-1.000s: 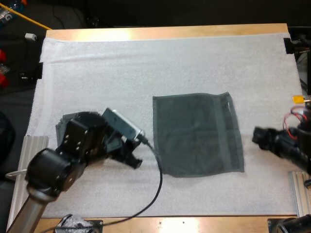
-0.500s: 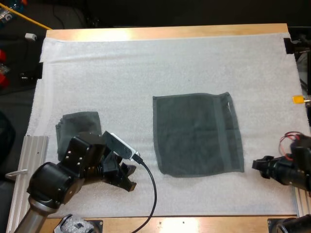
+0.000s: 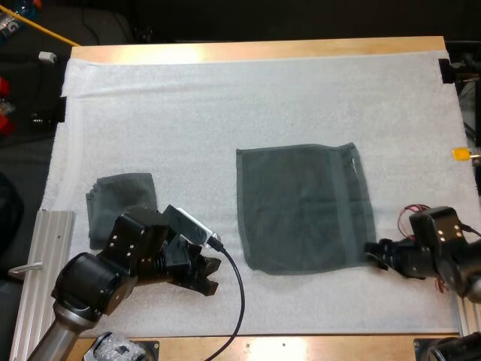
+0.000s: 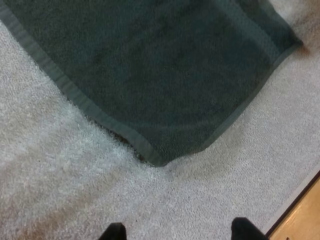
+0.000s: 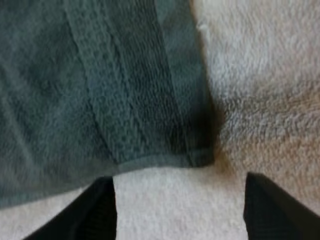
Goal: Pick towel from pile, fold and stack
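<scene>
We are looking at the spread towel, which is lying flat in the middle of the white mat. It is slightly longer from near to far than across, and its near hem is running between our two grippers. Our left gripper is hovering high over bare mat just short of the near-left corner. Its fingers are standing apart with nothing between them, and the corner is lying ahead of them, nearer one finger than the other. Our right gripper is sitting closer to its mark, with its fingers likewise spread and empty. The near-right corner is lying just ahead of their gap, nearer the right-hand finger. So we are judging the right arm nearer to its grasp, while the left is needing a reach forward and down to the mat. With both corners pinched, the fold would be carrying the near hem away from us toward the far hem. The folded towel is resting well apart at the mat's left side, beside the left arm.
</scene>
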Robot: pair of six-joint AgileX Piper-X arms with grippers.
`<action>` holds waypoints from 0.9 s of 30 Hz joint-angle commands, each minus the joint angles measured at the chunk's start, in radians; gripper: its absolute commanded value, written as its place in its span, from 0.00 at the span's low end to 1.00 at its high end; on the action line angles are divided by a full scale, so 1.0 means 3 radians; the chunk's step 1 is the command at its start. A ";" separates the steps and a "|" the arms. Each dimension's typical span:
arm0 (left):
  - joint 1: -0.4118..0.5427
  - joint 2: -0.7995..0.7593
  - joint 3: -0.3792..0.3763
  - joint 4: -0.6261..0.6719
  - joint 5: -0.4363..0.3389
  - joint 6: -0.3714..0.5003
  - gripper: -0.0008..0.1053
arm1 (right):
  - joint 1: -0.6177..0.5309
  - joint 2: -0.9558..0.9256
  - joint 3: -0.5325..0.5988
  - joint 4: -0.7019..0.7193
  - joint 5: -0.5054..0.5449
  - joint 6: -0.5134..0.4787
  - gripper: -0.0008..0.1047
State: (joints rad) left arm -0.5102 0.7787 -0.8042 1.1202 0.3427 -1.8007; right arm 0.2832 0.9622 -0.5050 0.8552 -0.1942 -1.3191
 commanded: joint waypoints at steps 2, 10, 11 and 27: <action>0.0007 -0.0002 -0.0002 -0.0014 0.0028 -0.0049 0.42 | 0.0003 0.0200 0.0006 -0.0204 -0.0002 0.0054 0.53; 0.0007 -0.0002 -0.0002 -0.0014 0.0043 -0.0068 0.42 | 0.0003 0.0779 0.0005 -0.0296 -0.0008 0.0077 0.53; 0.0007 -0.0002 -0.0002 -0.0014 0.0043 -0.0068 0.42 | 0.0003 0.0840 0.0005 -0.0310 -0.0014 0.0077 0.52; 0.0007 -0.0002 -0.0002 -0.0014 0.0043 -0.0068 0.42 | 0.0003 0.1070 0.0005 -0.0386 0.0003 0.0077 0.16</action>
State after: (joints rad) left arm -0.5102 0.7787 -0.8042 1.1202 0.3486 -1.8104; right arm 0.2832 1.2702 -0.5050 0.7491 -0.1859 -1.2949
